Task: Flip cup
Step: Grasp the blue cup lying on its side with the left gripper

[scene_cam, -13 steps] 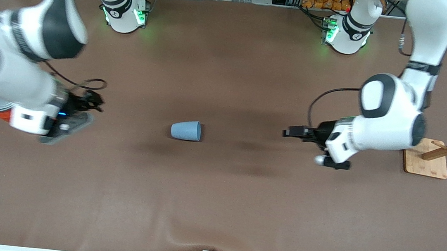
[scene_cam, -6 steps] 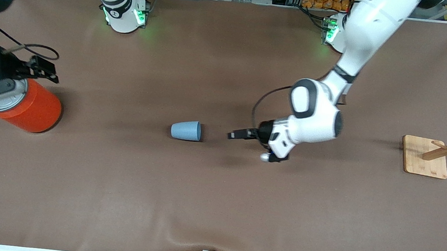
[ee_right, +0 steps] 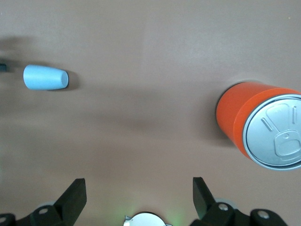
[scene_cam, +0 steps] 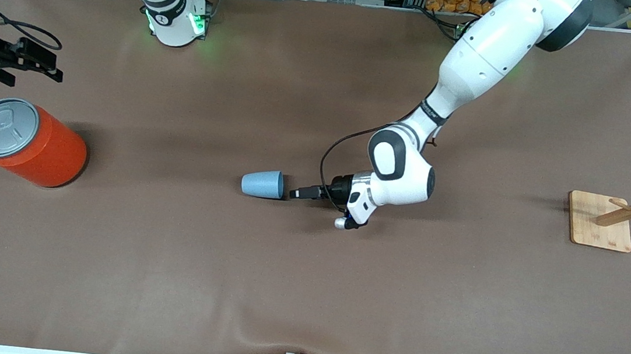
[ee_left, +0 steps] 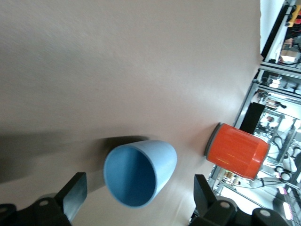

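The small light-blue cup (scene_cam: 262, 184) lies on its side mid-table, its mouth toward the left arm's end. My left gripper (scene_cam: 294, 192) is low, right at the cup's mouth. In the left wrist view the gripper (ee_left: 138, 197) is open, its fingers (ee_left: 75, 193) wide apart with the cup's dark-blue opening (ee_left: 134, 176) facing in between them; nothing touches the cup. My right gripper (scene_cam: 40, 63) is open and empty over the table beside the red can at the right arm's end. The right wrist view shows the right gripper (ee_right: 139, 190) and the cup (ee_right: 45, 77) far off.
A large red-orange can (scene_cam: 26, 142) with a grey lid stands at the right arm's end; it also shows in the left wrist view (ee_left: 237, 150) and the right wrist view (ee_right: 261, 127). A wooden rack on a board (scene_cam: 601, 221) stands at the left arm's end.
My left arm has swept from near the wooden rack across to the cup's mouth. My right arm has pulled away from over the red can toward the table's end, uncovering it. The cup has not moved.
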`<state>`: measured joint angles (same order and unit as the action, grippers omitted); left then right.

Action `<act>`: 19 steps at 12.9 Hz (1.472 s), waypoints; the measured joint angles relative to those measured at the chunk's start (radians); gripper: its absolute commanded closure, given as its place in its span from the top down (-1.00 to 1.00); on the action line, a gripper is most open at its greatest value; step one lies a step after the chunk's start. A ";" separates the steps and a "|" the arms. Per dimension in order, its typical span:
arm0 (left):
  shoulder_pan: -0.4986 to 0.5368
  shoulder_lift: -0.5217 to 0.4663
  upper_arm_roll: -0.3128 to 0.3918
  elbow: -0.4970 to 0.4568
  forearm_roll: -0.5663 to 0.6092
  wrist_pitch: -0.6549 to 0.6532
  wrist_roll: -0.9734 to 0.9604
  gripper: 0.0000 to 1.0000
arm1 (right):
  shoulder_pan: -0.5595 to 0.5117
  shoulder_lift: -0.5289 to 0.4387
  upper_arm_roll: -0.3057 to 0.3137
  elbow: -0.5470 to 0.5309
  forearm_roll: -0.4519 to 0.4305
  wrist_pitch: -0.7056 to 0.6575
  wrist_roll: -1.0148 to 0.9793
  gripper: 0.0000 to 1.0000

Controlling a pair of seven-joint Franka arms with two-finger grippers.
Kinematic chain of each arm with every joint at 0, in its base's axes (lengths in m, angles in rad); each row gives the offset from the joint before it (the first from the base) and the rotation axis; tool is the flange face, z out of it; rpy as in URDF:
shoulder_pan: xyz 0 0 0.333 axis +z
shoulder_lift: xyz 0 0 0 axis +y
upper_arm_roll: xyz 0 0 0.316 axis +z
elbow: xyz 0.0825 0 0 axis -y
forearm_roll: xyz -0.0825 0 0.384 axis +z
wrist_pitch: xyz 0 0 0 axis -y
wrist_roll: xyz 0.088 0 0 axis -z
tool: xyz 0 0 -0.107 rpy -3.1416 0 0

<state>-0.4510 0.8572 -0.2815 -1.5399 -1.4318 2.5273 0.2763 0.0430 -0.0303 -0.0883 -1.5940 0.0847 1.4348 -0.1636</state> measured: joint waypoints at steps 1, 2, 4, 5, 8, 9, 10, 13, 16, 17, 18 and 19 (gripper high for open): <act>-0.017 0.009 0.000 0.015 -0.015 0.000 0.007 0.39 | -0.007 -0.002 0.000 0.003 -0.002 -0.001 0.004 1.00; -0.030 0.015 0.000 0.025 -0.027 0.000 0.015 0.39 | -0.017 -0.002 0.000 0.005 -0.004 -0.005 0.008 1.00; -0.046 0.037 0.001 0.040 -0.087 0.000 0.065 0.43 | -0.042 -0.002 0.000 0.026 -0.013 -0.047 0.043 1.00; -0.052 0.053 0.001 0.047 -0.121 0.000 0.099 0.42 | -0.049 -0.002 0.001 0.041 -0.024 -0.078 0.064 1.00; -0.075 0.100 0.001 0.081 -0.177 0.000 0.138 0.24 | -0.049 -0.002 0.018 0.076 -0.048 -0.112 0.121 1.00; -0.086 0.116 0.001 0.105 -0.194 0.000 0.138 0.07 | -0.049 -0.002 0.023 0.087 -0.057 -0.118 0.128 1.00; -0.097 0.133 0.001 0.130 -0.202 0.000 0.138 -0.31 | -0.048 -0.002 0.026 0.094 -0.068 -0.121 0.132 1.00; -0.117 0.157 0.004 0.182 -0.208 0.000 0.158 -1.00 | -0.048 -0.002 0.026 0.097 -0.084 -0.121 0.134 1.00; -0.118 0.129 0.054 0.214 -0.185 0.030 0.264 -1.00 | -0.049 0.006 0.025 0.131 -0.088 -0.116 0.136 1.00; -0.113 0.107 0.076 0.217 -0.146 0.041 0.249 -1.00 | -0.049 0.009 0.025 0.140 -0.087 -0.119 0.136 1.00; -0.108 0.079 0.102 0.219 -0.081 0.045 0.187 -1.00 | -0.048 0.011 0.026 0.144 -0.087 -0.123 0.136 1.00; -0.106 0.045 0.137 0.221 0.019 0.046 0.078 -1.00 | -0.047 0.012 0.027 0.145 -0.087 -0.123 0.136 1.00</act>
<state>-0.5566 0.9018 -0.1447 -1.3190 -1.4125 2.5736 0.3540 -0.0044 -0.0185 -0.0610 -1.4491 -0.0024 1.3113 -0.0280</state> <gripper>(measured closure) 0.938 0.000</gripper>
